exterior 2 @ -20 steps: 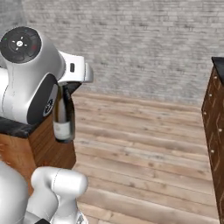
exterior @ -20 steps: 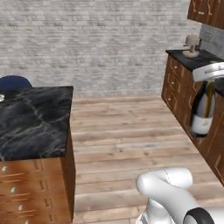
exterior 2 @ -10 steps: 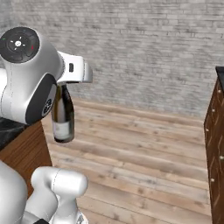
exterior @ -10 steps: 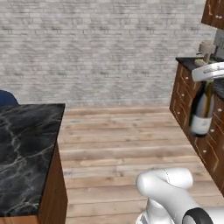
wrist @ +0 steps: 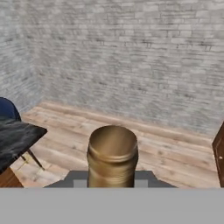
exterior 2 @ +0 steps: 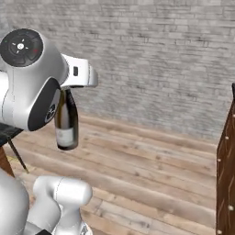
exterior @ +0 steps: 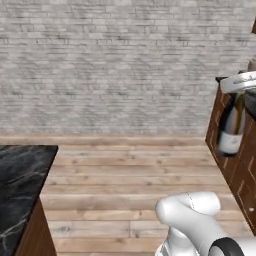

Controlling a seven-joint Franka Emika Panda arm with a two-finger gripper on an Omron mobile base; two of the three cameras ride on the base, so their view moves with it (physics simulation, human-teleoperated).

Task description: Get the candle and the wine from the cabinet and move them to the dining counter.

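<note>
Wine (exterior 2: pixel 67 121) hangs from pincer (exterior 2: pixel 69 88) above seemingly open floor (exterior: pixel 135 190)

You have a floor (exterior: pixel 130 195) of pale wooden planks running across the room to a grey brick wall (exterior: pixel 110 65). At the left of the left base view, a corner of the dining counter (exterior: pixel 20 175) stands on it, its black veined marble top bare in the part that shows. In the hand view, a blue stool (wrist: pixel 8 109) stands on the planks just beside that counter, its thin legs angled down to the boards.
</note>
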